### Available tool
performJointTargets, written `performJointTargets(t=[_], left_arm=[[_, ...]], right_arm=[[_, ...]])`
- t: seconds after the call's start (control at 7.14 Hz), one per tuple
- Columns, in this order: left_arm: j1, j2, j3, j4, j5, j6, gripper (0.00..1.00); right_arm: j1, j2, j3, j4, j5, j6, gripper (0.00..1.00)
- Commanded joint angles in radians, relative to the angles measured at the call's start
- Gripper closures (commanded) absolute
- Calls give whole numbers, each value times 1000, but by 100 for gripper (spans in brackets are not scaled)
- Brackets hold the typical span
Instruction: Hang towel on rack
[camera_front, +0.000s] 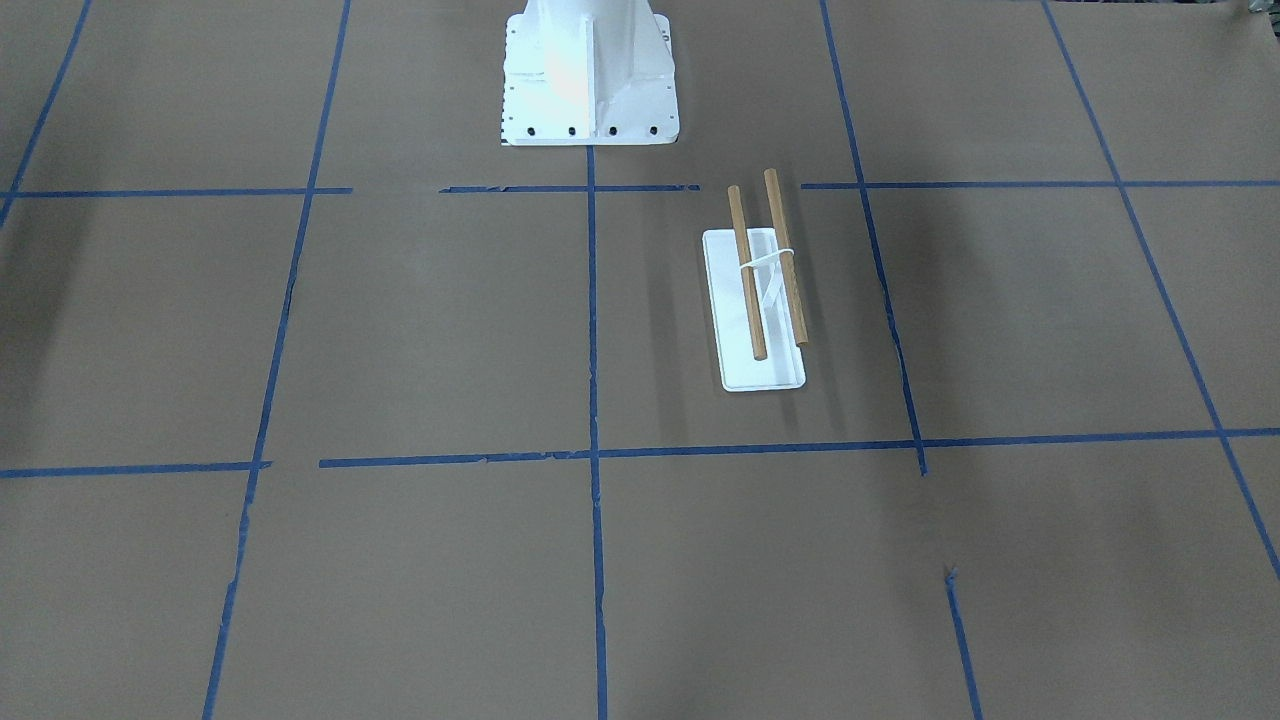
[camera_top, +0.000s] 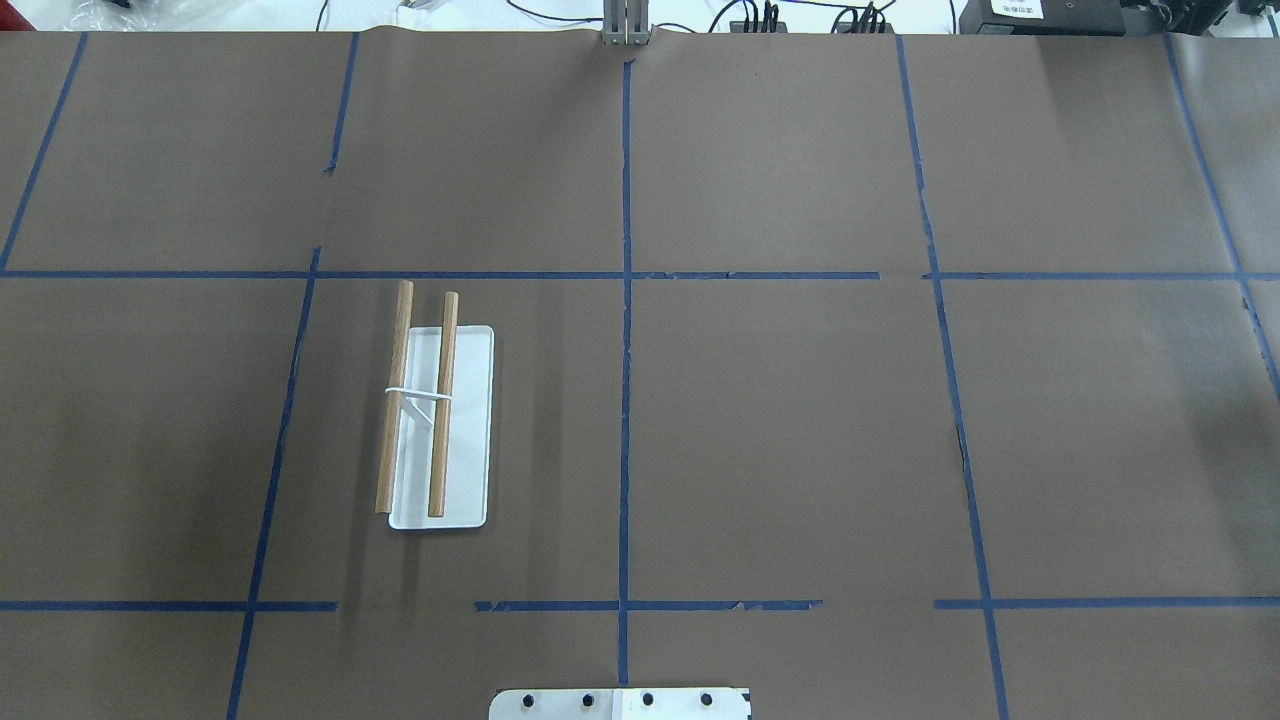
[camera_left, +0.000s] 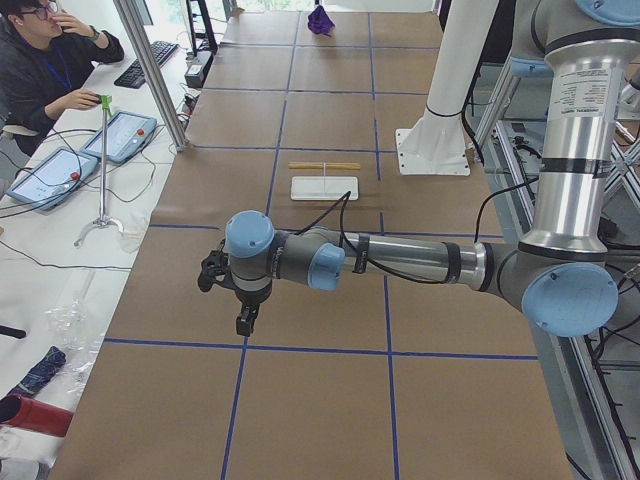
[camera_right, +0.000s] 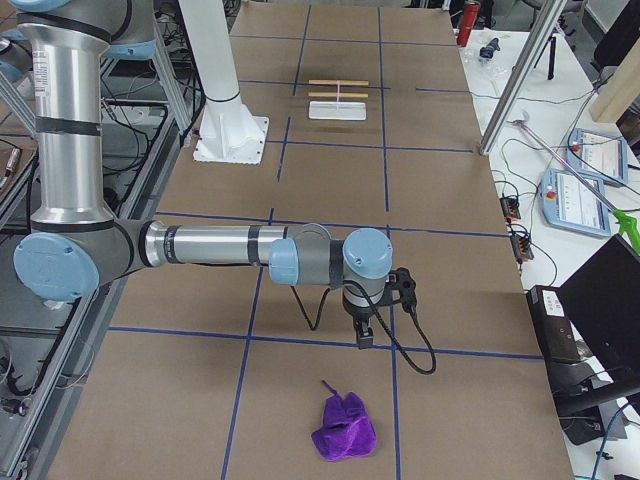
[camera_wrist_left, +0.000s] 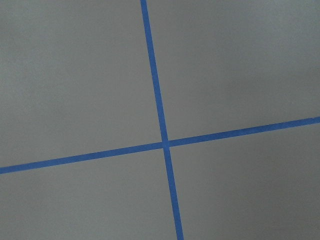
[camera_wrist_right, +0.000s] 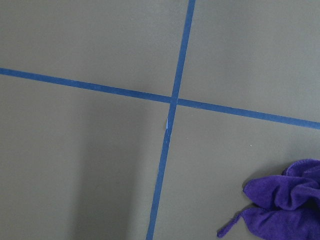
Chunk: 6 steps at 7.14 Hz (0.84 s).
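At the right-hand end of the table (camera_right: 440, 230) the towel (camera_right: 343, 428) lies crumpled, well apart from the rack (camera_top: 440, 430) on the left half; the right gripper (camera_right: 365, 340) hangs near it, probably poised to fetch; the left gripper (camera_left: 244, 325) idles opposite; whether either is clenched, I cannot tell.

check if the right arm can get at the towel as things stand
Probably yes. The towel lies bunched on the bare table close to the right gripper, which hangs above it, and nothing stands between them. The right wrist view catches the towel at its corner.
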<state>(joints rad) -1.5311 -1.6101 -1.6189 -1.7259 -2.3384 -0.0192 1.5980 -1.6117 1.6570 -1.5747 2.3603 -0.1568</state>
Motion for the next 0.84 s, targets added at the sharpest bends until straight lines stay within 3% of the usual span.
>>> performJointTargets(t=[0.0, 0.28, 0.7], left_arm=[[2, -10, -15, 2, -1, -1, 0], [2, -10, -25, 0, -1, -1, 0], [3, -11, -38, -4, -1, -53, 0]], right_arm=[[-1, -14, -29, 100, -16, 31, 0], [-4, -7, -39, 111, -38, 121, 0], [-1, 83, -221, 125, -56, -21, 0]])
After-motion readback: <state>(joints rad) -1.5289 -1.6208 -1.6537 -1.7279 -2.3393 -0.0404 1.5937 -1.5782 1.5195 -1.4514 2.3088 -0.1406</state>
